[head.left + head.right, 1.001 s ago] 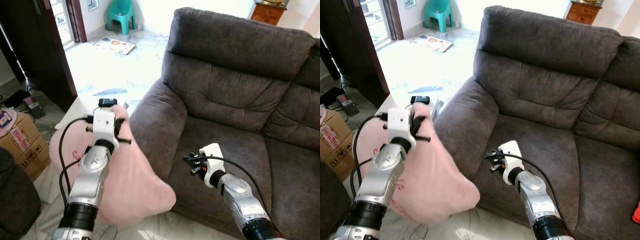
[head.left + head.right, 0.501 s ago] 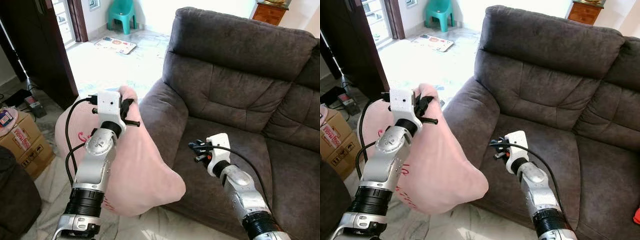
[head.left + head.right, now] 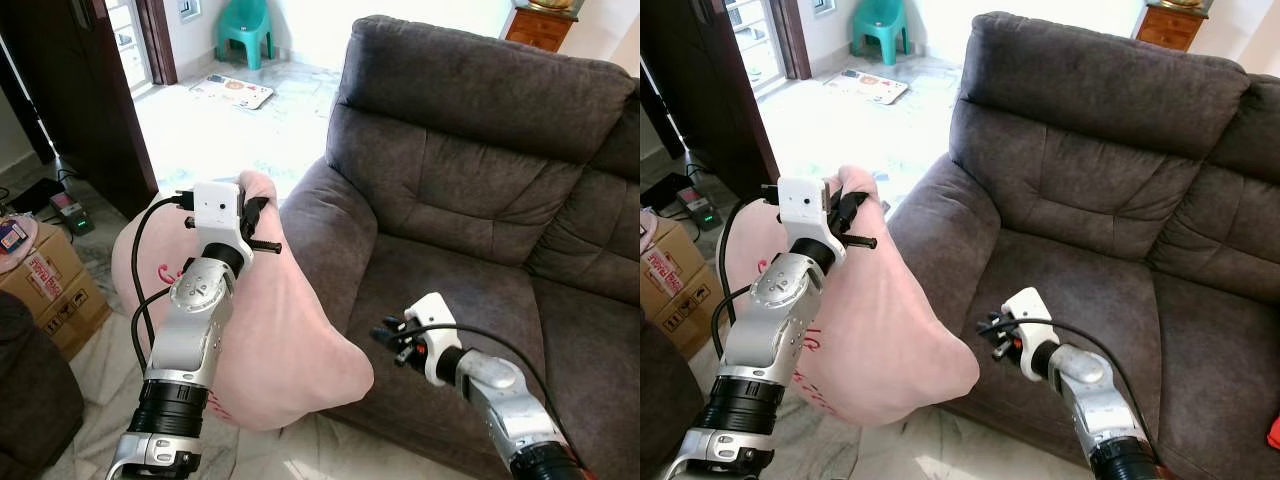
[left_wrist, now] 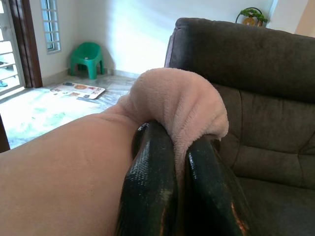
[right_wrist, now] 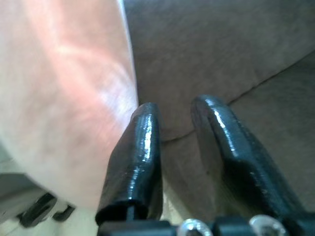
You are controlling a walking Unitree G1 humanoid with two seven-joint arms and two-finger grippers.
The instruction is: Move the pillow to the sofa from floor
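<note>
Now, step in hand: the carry. The pillow is off the floor and hangs in the air beside the outer side of the sofa armrest, not yet on the seat.
Left gripper: the left gripper has its fingers pressed together on a fold at the top corner of the pink pillow; the fabric bulges over the fingertips in the left wrist view.
Right gripper: the right gripper is low at the front edge of the sofa seat, just beside the lower corner of the pillow. Its fingers stand a little apart and hold nothing.
Next move: as a judgement, the left arm must lift the pillow over the armrest and bring it above the seat cushion, then release. The right gripper could support the lower corner, so the soft pillow does not drag on the armrest.
Change from earlier: the pillow is now higher and nearer to the armrest than one second ago. In the last half second the left arm hardly moved, while the right gripper went down, toward the pillow's lower corner.
</note>
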